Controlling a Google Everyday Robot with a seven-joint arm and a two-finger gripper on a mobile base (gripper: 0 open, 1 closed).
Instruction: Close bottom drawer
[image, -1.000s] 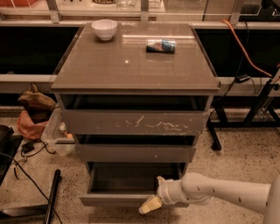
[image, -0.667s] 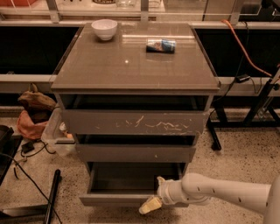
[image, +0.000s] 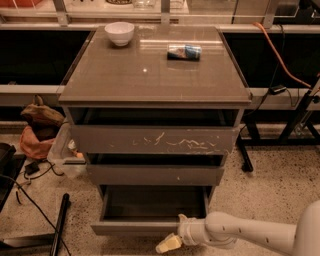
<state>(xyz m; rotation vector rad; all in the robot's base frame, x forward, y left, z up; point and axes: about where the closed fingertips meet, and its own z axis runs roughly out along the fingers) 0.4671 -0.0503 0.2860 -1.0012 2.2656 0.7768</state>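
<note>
The bottom drawer (image: 135, 227) is the lowest and narrowest of the cabinet's three. It is pulled out, and its dark inside shows behind a plain grey-brown front panel. My gripper (image: 169, 244) sits at the end of the white arm that comes in from the lower right. It is just below and in front of the right part of the drawer's front panel, close to it or touching it. One pale yellowish fingertip (image: 167, 244) shows.
The top drawer (image: 152, 139) with white scratches and the middle drawer (image: 156, 175) are also part open. A white bowl (image: 119, 33) and a small can (image: 184, 52) lie on the cabinet top. Bags (image: 37, 131) and cables (image: 27, 200) lie on the floor at left.
</note>
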